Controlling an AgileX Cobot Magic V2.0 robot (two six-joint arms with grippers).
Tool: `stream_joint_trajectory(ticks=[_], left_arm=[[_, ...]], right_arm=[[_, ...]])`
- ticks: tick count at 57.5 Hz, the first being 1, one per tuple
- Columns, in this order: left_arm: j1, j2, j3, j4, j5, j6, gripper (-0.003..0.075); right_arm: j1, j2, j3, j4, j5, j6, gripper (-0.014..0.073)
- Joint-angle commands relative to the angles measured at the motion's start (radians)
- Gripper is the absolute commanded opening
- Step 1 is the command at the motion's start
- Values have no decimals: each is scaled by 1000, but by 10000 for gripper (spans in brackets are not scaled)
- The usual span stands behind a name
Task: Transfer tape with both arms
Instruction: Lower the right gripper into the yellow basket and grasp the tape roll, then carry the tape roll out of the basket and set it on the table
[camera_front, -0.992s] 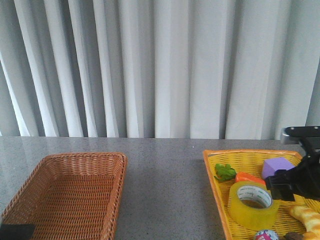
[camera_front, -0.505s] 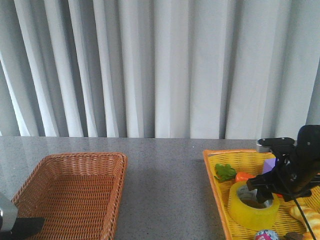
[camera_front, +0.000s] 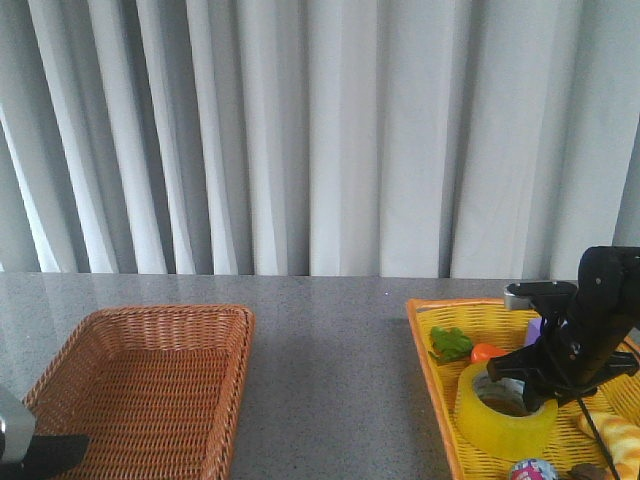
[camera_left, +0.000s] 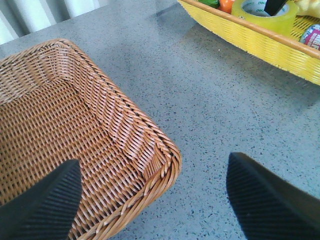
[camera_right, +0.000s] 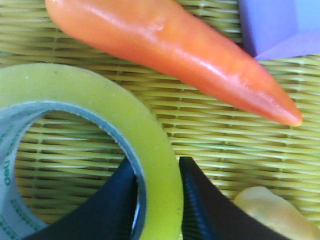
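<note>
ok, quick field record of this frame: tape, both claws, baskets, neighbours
tape: yellow roll lying flat in the yellow basket, hole up
right claw: straddles the roll's wall, one finger in the core, one outside; roll not lifted
left claw: open, holding nothing, above the near corner of the brown wicker basket
brown basket contents: none visible
beside tape: orange carrot, purple cube, green toy
table: grey speckled top
</note>
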Motion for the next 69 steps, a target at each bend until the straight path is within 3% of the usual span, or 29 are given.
stream_joint_trajectory(ticks=[1, 15, 26, 38, 55, 69], left_arm=[[-5, -6, -35, -15, -79, -4, 580], [-5, -6, -35, -15, -79, -4, 580], [-5, -6, -35, -15, -79, -4, 580], [-5, -6, -35, -15, -78, -4, 580], [-5, -6, -35, -15, -77, -4, 580], [-5, -6, -35, -15, -77, -4, 580]], right_arm=[[-3, -64, -38, 9, -19, -5, 109], [-2, -150, -55, 16, 9, -20, 115], [3, -260, -55, 140, 10, -111, 118], [145, -331, -57, 252, -45, -213, 125], [412, -212, -121, 141, -125, -193, 132], [466, -86, -189, -38, -76, -114, 137]])
